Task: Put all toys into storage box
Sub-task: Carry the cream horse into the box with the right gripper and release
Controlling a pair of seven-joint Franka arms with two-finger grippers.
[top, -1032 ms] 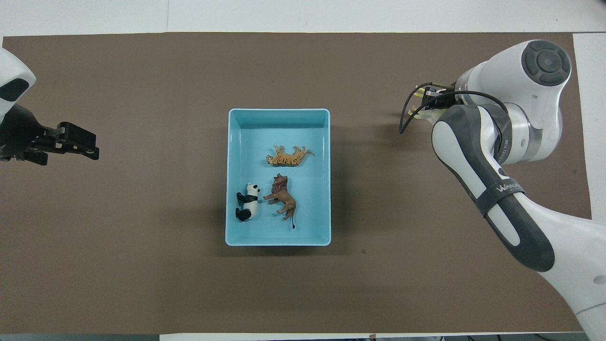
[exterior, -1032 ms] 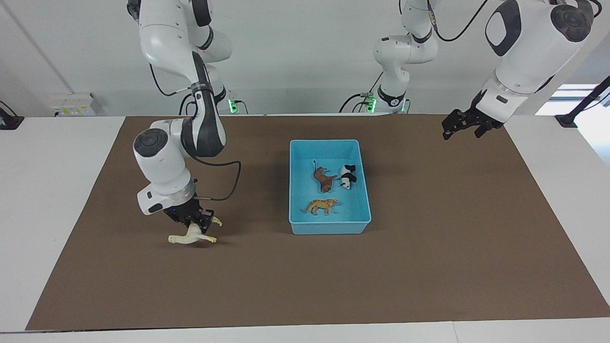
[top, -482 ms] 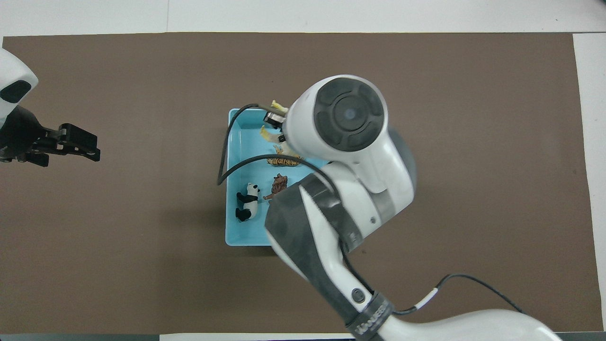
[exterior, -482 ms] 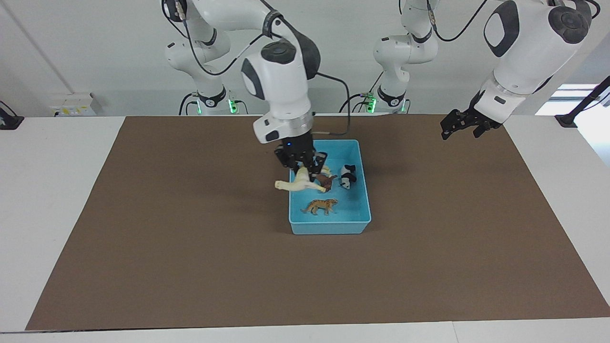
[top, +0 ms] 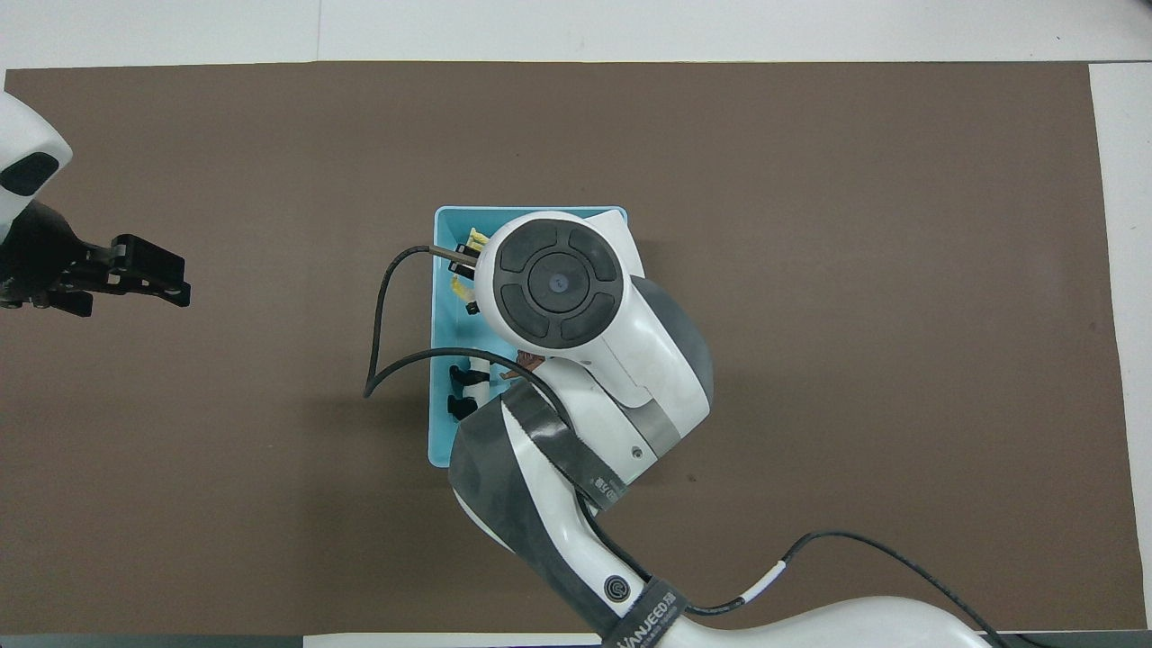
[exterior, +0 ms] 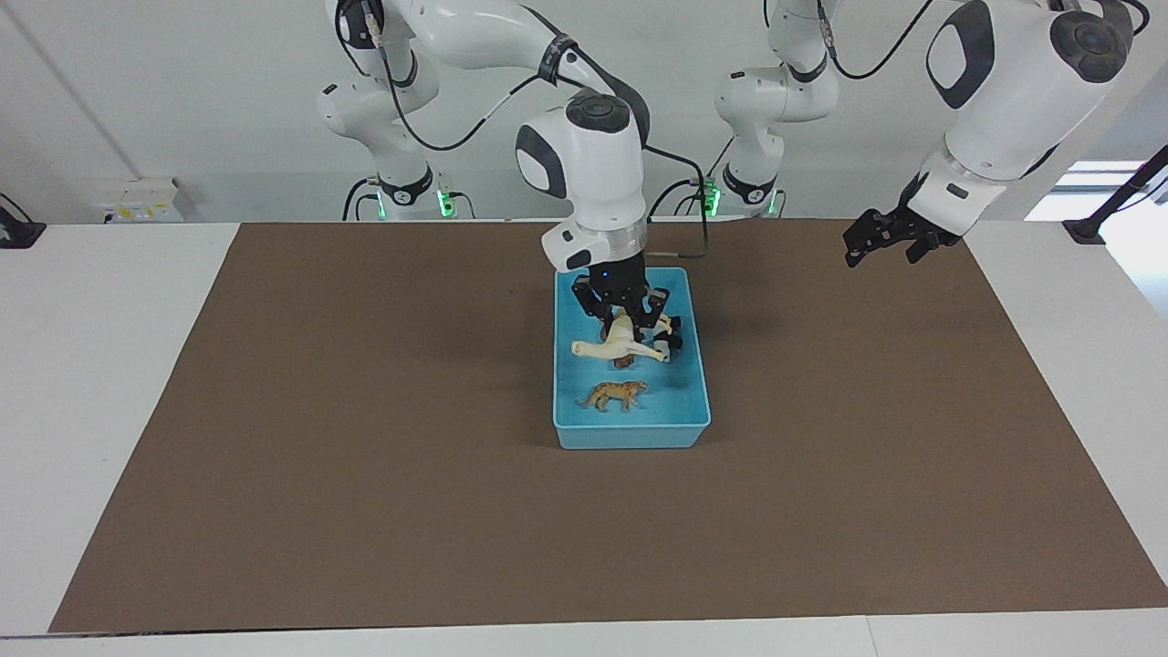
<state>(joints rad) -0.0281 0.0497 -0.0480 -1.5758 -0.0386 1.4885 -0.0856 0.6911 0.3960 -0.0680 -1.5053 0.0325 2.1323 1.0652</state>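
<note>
My right gripper (exterior: 628,328) is shut on the cream-white horse (exterior: 611,347) and holds it in the air over the middle of the light blue storage box (exterior: 630,435). In the box lies the orange-tan tiger (exterior: 616,394). The dark brown lion (exterior: 626,362) and the panda (exterior: 674,342) show only in part under the horse. In the overhead view the right arm covers most of the box (top: 438,270); parts of the panda (top: 463,389) and the horse's legs (top: 461,288) show. My left gripper (exterior: 883,255) waits open and empty in the air over the mat at the left arm's end (top: 180,273).
A brown mat (exterior: 365,474) covers the table top around the box. The right arm's cable (top: 378,360) hangs beside the box toward the left arm's end.
My right gripper has lifted the horse off the mat at the right arm's end and carried it to over the box's middle. The left arm has not moved.
</note>
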